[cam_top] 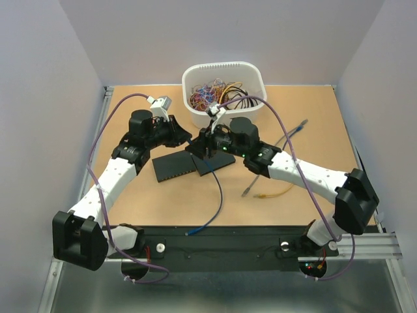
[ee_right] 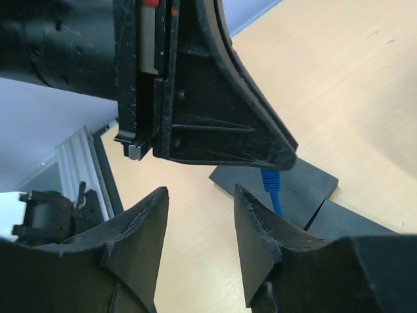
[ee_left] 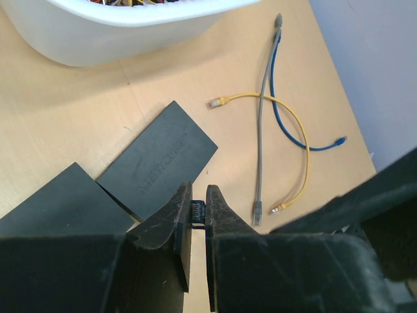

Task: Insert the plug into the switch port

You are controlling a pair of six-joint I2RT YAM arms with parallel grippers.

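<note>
Left gripper is clenched on the blue plug high above the table, while right gripper stands released and empty just beside the left gripper.

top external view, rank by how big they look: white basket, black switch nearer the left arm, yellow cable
1. white basket, clearly largest
2. black switch
3. yellow cable, nearly as long as the switch but only a thin line
</note>
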